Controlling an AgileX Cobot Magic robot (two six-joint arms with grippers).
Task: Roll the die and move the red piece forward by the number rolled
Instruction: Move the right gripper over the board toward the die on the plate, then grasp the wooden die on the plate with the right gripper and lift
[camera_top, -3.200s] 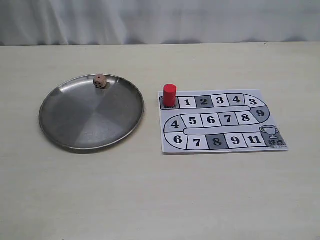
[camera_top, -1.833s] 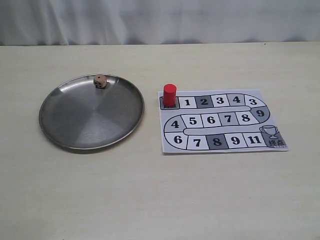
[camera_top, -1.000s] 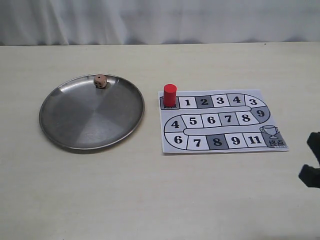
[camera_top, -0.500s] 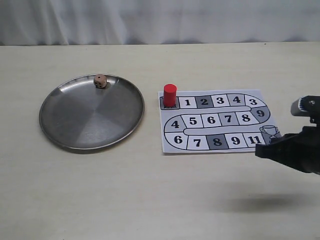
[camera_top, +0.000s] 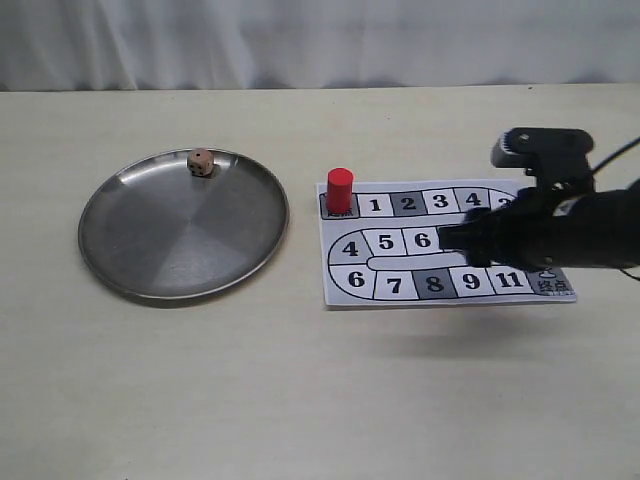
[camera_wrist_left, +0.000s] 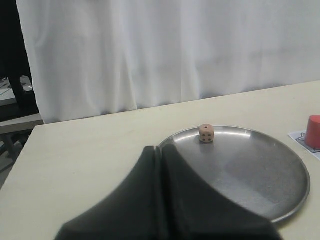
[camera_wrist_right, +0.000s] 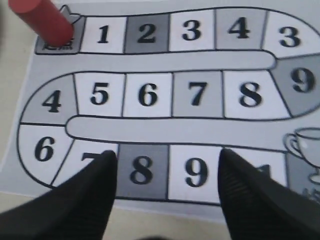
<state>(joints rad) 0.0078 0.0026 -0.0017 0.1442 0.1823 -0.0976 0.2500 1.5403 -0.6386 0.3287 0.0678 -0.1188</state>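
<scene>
On the left, my left gripper (camera_wrist_left: 160, 150) has its fingers pressed together with nothing between them, and it waits high before the metal plate (camera_top: 100, 262). The die (camera_top: 200, 162) lies inside the plate, close to the far rim. It has not moved in the last seconds, so I judge the roll is not yet done. I cannot read its top face with certainty.

The red piece (camera_top: 340, 189) stands upright on the start square at the upper left corner of the paper board (camera_top: 400, 296), also unmoved.

The change is on the right. The right gripper (camera_top: 450, 240) was outside the exterior view a moment ago; now it has come in from the right side and hangs over the middle row of the board. Its fingers (camera_wrist_right: 85, 195) are spread wide and hold nothing; the right wrist view shows squares 8 and 9 between them.

I think it goes toward the red piece or further to the die; which one I cannot tell. Nothing stands between it and the piece. For the die, the raised rim just beside it may hinder the fingers.
</scene>
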